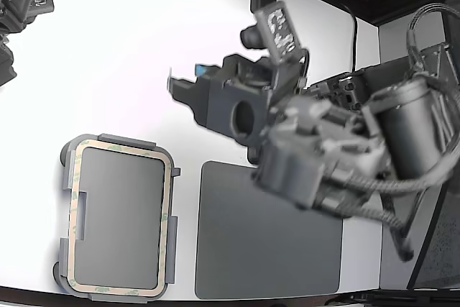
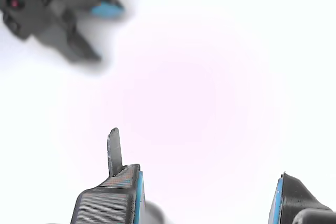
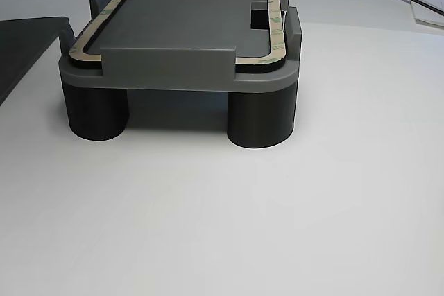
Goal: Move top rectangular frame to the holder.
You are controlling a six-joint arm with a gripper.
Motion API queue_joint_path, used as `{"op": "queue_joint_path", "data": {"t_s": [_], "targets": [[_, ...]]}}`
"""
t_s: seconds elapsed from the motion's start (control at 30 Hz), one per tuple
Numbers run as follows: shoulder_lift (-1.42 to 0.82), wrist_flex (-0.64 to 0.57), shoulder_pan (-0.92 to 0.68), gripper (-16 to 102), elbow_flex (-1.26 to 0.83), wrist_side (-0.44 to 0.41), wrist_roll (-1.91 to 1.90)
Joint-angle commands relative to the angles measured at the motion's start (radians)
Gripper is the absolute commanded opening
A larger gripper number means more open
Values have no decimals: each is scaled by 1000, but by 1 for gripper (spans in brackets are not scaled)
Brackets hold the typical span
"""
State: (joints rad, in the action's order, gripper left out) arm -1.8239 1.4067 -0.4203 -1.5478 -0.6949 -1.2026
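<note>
While seated in the holder [image 1: 66, 177], frame [image 1: 167, 213] well left of fingers [image 2: 112, 150] in exterior view; spread apart, gripping nothing.

we find no readable text; the label [image 1: 279, 28] on the arm's top is too blurred.

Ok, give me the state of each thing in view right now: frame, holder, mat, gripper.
Thin cream-beige rectangular frame: lying flat in the holder, inside its raised tabs.
Light grey plastic holder: upright on dark round feet, carrying the frame.
Flat dark grey mat: bare where visible, partly hidden by the arm.
Gripper: open, holding nothing, above white table.
</note>
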Motion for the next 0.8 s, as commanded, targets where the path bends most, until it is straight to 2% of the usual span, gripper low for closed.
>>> {"op": "queue_joint_path", "data": {"t_s": [0.0, 0.1, 0.3, 0.4, 0.6, 0.77], "targets": [[-285, -121, 146, 100, -176, 236, 503], [-469, -230, 279, 100, -377, 373, 732], [-793, -407, 471, 100, -756, 548, 1028], [-933, -474, 515, 100, -916, 592, 1075], [-1123, -446, 535, 100, -1088, 660, 1097], [-1131, -437, 535, 100, -1089, 675, 1103]]}}
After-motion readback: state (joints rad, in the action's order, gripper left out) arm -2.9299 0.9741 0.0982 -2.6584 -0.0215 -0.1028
